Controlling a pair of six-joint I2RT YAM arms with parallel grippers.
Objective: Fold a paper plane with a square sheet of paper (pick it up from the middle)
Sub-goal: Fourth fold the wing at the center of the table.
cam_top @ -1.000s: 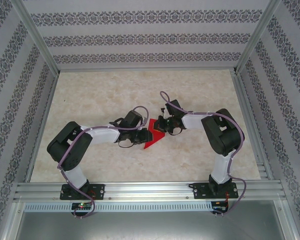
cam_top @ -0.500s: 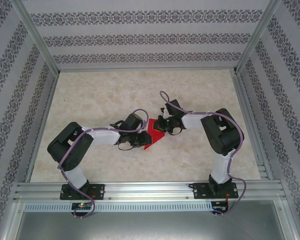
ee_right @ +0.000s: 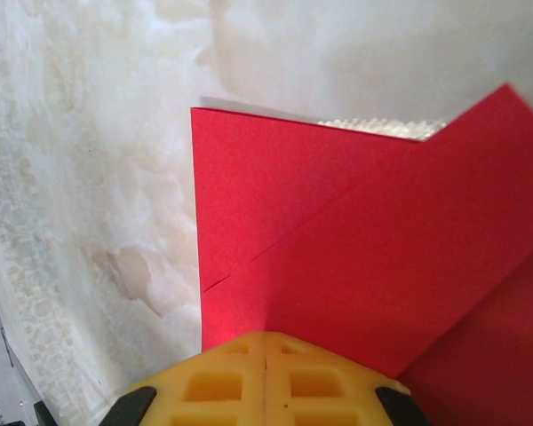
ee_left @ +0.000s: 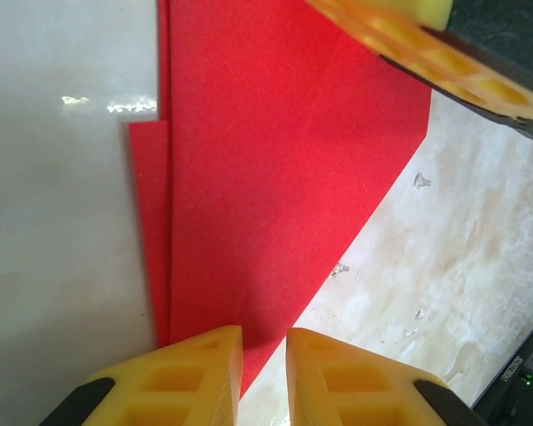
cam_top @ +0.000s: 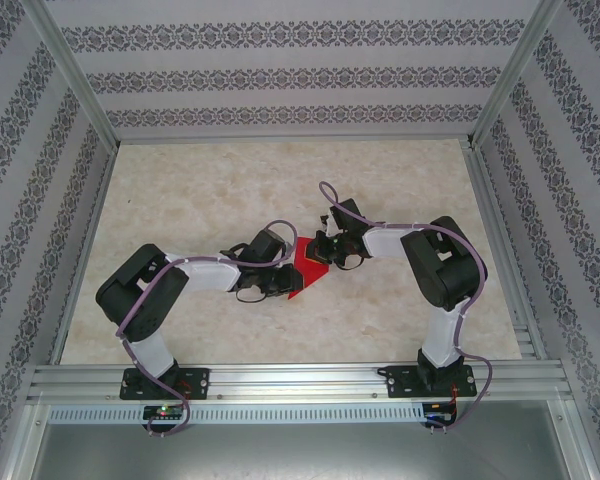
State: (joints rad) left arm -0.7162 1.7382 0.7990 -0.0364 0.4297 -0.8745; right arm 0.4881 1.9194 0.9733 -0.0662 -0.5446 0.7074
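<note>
Right wrist — right hand (ee_right: 265, 344) pinching red paper (ee_right: 355, 240), left hand (ee_left: 265, 355) narrowly parted

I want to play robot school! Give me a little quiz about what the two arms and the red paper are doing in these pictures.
1. True or false: the sheet of paper is blue.
2. Pick one: in the right wrist view, the right gripper has its fingertips A) pressed together, B) wide apart, C) pointing at the ceiling.
3. Short answer: what colour are the fingers of the left gripper?

Key: 1 false, it is red. 2 A. 3 yellow.
</note>
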